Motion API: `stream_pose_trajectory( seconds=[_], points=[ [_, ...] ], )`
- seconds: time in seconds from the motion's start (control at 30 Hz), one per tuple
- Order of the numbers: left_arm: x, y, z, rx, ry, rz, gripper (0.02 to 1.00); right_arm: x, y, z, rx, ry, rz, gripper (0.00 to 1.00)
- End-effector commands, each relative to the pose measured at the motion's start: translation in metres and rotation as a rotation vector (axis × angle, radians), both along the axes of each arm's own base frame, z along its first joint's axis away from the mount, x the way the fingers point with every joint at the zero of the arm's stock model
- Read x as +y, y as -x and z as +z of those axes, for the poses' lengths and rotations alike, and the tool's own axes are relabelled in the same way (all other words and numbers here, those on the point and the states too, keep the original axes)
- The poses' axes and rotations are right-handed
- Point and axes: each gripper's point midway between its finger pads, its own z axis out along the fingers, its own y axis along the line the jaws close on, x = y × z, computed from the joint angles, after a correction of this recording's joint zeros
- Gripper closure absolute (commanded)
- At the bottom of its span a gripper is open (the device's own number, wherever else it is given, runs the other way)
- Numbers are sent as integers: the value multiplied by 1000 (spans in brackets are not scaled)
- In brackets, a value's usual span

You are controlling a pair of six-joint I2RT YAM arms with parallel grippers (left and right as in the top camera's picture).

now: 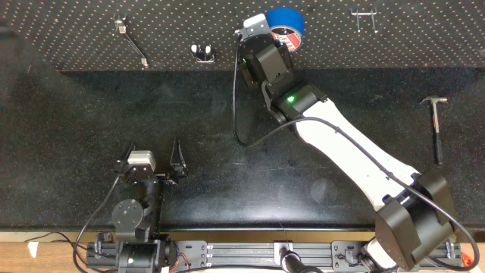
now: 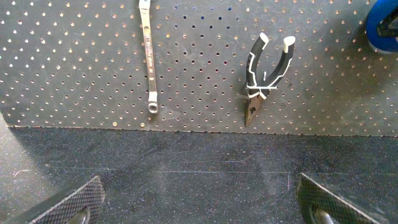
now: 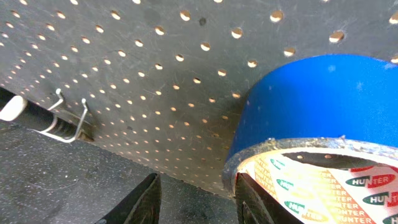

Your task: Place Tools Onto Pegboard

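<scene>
Tape roll (image 3: 317, 106), blue, sits against the pegboard (image 3: 137, 74), just beside one finger of the right tool (image 3: 196, 198), whose jaws stand slightly apart around nothing. The left tool (image 2: 199, 202) gapes wide and empty, with the pliers (image 2: 264, 74) hanging ahead of it.

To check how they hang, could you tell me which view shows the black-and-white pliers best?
The left wrist view: the black-and-white pliers hang full-length on the pegboard. The top view shows them foreshortened; the right wrist view catches one white-tipped handle.
</scene>
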Motion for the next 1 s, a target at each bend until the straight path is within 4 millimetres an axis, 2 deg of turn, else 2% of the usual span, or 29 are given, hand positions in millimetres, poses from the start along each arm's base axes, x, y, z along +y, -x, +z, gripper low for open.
stream_pose_trajectory(
  seconds=[0.03,0.4,0.47,0.57,0.67,0.73,0.83,0.93,1.0],
  points=[
    [-3,1,0,-2,-15,-17,23,-1,9,30,-38,-29,11,597],
    [-3,1,0,-2,-15,-17,23,-12,40,36,47,-12,55,527],
    [-3,1,0,-2,-15,-17,23,-14,50,36,79,-8,76,487],
    [-3,1,0,-2,-15,-17,23,-23,69,30,152,12,94,367],
    [-3,1,0,-2,-15,-17,25,-48,89,16,269,38,33,150],
    [-3,1,0,-2,-15,-17,20,-70,100,6,344,66,-14,58],
    [-3,1,0,-2,-15,-17,23,-96,106,-4,408,96,-69,29],
    [-3,1,0,-2,-15,-17,23,-135,107,-17,466,97,-161,23],
    [-3,1,0,-2,-15,-17,23,-159,116,-27,520,94,-213,20]
  ],
)
